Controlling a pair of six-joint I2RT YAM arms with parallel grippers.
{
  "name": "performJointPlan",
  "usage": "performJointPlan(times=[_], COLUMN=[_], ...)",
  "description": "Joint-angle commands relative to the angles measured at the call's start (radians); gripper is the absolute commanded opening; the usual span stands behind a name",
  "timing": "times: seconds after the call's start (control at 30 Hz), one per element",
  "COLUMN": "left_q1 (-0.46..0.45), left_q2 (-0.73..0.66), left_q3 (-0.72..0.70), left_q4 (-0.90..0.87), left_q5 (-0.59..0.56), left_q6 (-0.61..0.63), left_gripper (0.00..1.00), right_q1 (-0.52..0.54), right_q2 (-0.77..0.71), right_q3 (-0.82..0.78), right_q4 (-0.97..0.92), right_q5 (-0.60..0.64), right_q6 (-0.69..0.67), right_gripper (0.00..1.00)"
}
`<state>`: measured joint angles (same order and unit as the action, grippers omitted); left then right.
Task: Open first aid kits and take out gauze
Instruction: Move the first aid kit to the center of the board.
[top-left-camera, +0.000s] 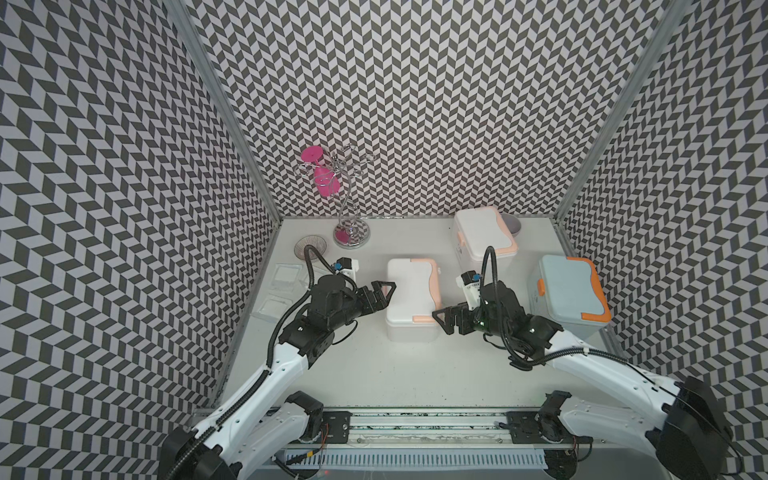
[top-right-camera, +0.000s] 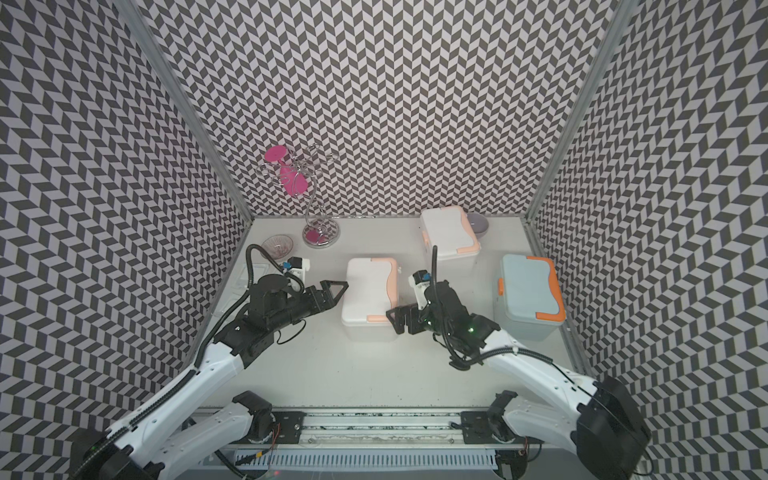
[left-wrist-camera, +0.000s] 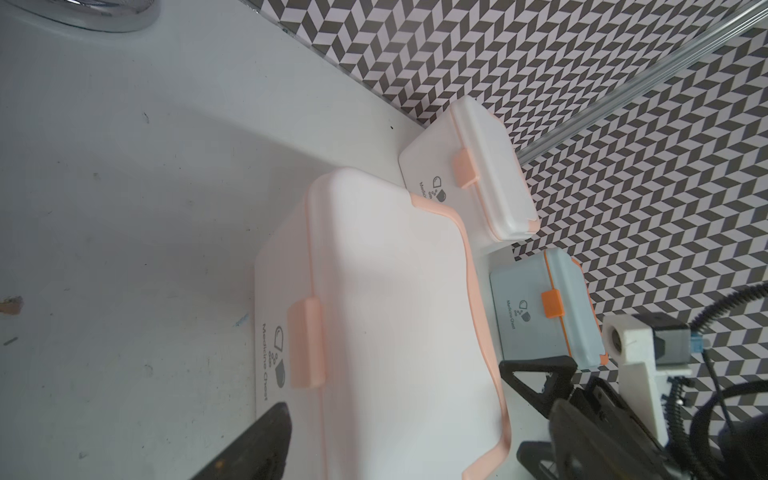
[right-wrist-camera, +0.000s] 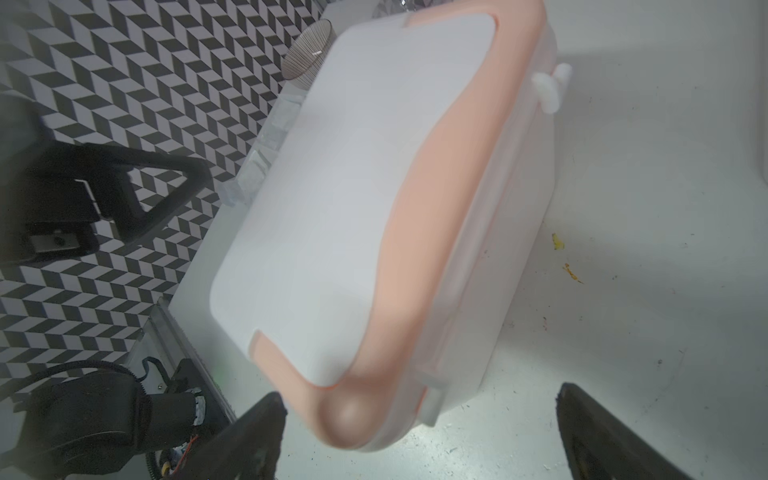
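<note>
Your jaws are wide and empty, one each side of the shut white kit (top-left-camera: 411, 303) in the middle of the surface (top-left-camera: 374, 374). If you pull the lid with the peach clip (left-wrist-camera: 306, 343) done up, the whole kit may tip.

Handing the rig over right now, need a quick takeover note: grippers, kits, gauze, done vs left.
Left gripper: open, empty, at the middle white kit's left side.
Right gripper: open, empty, at its near right corner.
Kits: middle white kit, rear white kit and blue kit, all lids shut.
Gauze: at least two wrapped pads on the table by the left wall.
Done: some gauze is out.
Left: cannot tell whether any kit has gauze inside; check each.
</note>
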<state>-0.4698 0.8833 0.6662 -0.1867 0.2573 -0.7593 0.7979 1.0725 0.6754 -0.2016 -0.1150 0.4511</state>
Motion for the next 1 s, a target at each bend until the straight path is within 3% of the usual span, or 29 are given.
performJointPlan(times=[0.0, 0.13, 0.33, 0.4, 0.47, 0.73, 0.97], left_q1=[-0.021, -0.030, -0.032, -0.032, -0.032, -0.032, -0.030], left_q2=[-0.101, -0.227, -0.396, -0.452, -0.482, -0.475, -0.471], left_q3=[-0.018, -0.043, -0.062, -0.065, -0.061, -0.038, -0.038], left_q4=[-0.111, -0.205, -0.337, -0.372, -0.398, -0.404, -0.398], left_q5=[-0.038, -0.046, -0.070, -0.088, -0.103, -0.096, -0.089], left_q6=[0.006, -0.010, -0.031, -0.030, -0.028, 0.003, 0.011], left_gripper=[0.97, 0.98, 1.00, 1.00, 1.00, 1.00, 1.00], right_q1=[0.143, 0.251, 0.284, 0.284, 0.257, 0.034, -0.039], right_q2=[-0.047, 0.019, 0.232, 0.317, 0.398, 0.616, 0.792], right_q3=[-0.025, -0.022, 0.052, 0.124, 0.200, 0.448, 0.651], right_q4=[-0.012, -0.083, -0.007, -0.024, -0.028, 0.016, 0.064], right_q5=[0.135, 0.289, 0.298, 0.351, 0.390, 0.237, 0.197], right_q6=[0.057, 0.147, 0.143, 0.134, 0.087, -0.128, -0.280], right_gripper=[0.98, 0.97, 0.97, 0.97, 0.98, 0.87, 0.87])
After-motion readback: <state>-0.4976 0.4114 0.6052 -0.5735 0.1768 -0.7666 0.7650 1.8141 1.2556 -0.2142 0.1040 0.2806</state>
